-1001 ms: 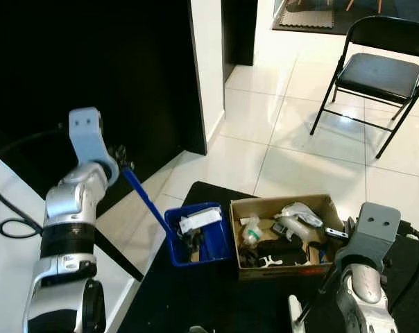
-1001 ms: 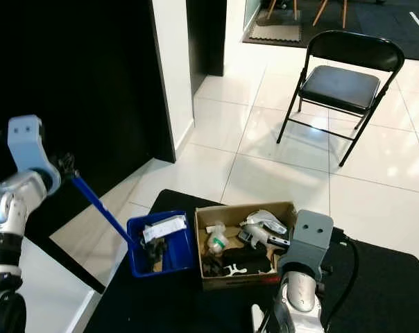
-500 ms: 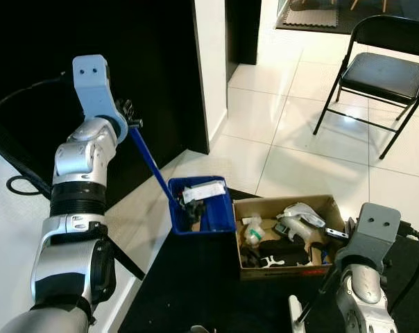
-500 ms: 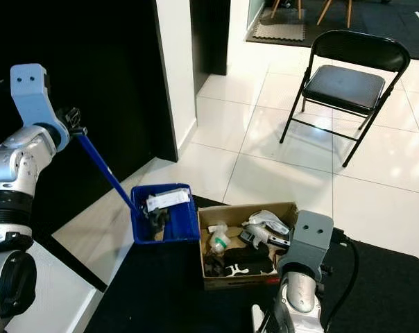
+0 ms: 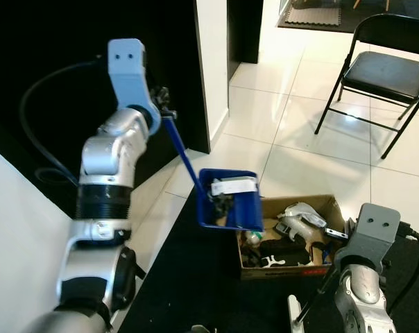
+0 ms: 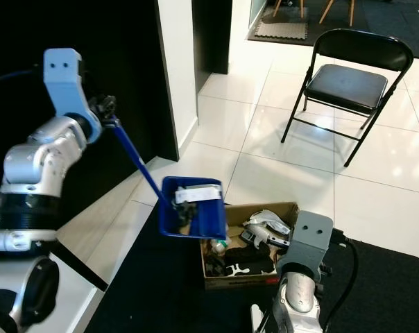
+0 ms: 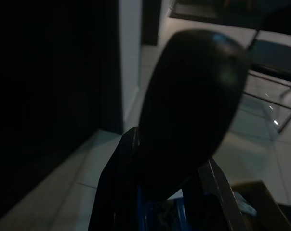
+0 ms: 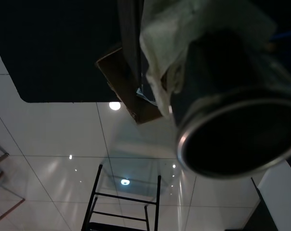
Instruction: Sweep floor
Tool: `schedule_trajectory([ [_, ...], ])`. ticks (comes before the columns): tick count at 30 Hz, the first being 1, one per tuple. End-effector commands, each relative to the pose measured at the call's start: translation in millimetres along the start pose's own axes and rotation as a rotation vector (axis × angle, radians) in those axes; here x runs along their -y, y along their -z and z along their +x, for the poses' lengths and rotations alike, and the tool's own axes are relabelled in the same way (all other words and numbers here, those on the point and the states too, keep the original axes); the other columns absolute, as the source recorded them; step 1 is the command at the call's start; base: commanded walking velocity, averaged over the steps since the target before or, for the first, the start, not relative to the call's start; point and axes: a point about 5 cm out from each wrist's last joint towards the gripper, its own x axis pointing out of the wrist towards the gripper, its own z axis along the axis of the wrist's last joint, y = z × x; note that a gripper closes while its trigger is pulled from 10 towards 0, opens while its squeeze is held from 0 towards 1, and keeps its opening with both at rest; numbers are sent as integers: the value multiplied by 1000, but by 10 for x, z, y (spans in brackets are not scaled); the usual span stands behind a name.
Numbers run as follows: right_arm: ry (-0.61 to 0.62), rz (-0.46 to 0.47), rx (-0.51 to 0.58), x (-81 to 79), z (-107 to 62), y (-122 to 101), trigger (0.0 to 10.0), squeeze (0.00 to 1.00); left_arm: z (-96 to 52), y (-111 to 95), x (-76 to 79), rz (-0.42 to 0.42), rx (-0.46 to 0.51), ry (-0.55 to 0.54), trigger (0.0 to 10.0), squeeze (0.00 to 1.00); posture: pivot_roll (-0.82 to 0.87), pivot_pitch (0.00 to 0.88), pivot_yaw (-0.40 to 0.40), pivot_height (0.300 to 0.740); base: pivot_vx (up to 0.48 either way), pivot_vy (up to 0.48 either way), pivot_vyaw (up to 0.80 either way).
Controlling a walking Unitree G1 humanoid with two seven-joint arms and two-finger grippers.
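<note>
A blue long-handled dustpan point(image 5: 229, 202) hangs in the air, carrying a white scrap of paper and dark debris. Its pan overlaps the left end of an open cardboard box point(image 5: 322, 204) full of rubbish. My left gripper point(image 5: 166, 112) is raised in front of the black wall and is shut on the top of the dustpan's handle point(image 6: 134, 154). In the left wrist view the dark end of the handle blocks the middle of the picture, with a bit of blue below it. My right arm point(image 5: 368, 270) sits low at the right, beside a slim dark stick point(image 5: 313, 302).
The box stands on a black mat point(image 5: 189, 291) over white tiles. A black folding chair point(image 5: 379, 73) stands at the back right. A black wall point(image 5: 57, 55) and a white pillar point(image 5: 211, 62) close off the left. A black cable point(image 5: 39, 139) loops by my left arm.
My left arm has swung up and to the right, lifting the dustpan off the mat beside the box to hang over the box's left end. The right arm has stayed put.
</note>
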Motion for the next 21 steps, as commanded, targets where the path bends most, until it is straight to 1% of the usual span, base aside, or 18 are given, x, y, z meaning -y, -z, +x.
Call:
schedule_trajectory([
  [1,2,2,6,-5,-8,9,10000,0,-44,-65,117,32,63,9,10000,0,-43,146,88,740,0,0,0],
  [2,2,2,6,-5,-8,9,10000,0,-44,-65,117,32,63,9,10000,0,-43,146,88,740,0,0,0],
  [5,1,4,5,-13,-11,11,10000,0,-60,31,273,46,65,17,10000,0,-45,146,90,740,0,0,0],
  [7,2,4,5,-11,-14,13,10000,0,-78,77,341,70,78,18,10000,0,-47,146,91,740,0,0,0],
  [8,2,4,5,-11,-14,13,10000,0,-78,77,341,70,78,18,10000,0,-47,146,91,740,0,0,0],
  [10,3,3,5,-10,-16,16,10000,0,-104,119,410,111,107,18,10000,0,-51,145,93,740,0,0,0],
  [12,3,4,5,-12,-18,17,10000,0,-144,190,496,211,145,35,10000,0,-51,145,93,740,0,0,0],
  [14,4,4,5,-12,-19,18,10000,0,-183,252,552,261,158,55,10000,0,-55,142,97,740,0,0,0],
  [18,5,5,6,-7,-23,19,10000,0,-265,339,619,301,172,84,10000,0,-57,142,96,740,0,0,0],
  [21,5,4,6,-6,-23,19,10000,0,-301,350,645,316,186,96,10000,0,-57,142,96,740,0,0,0],
])
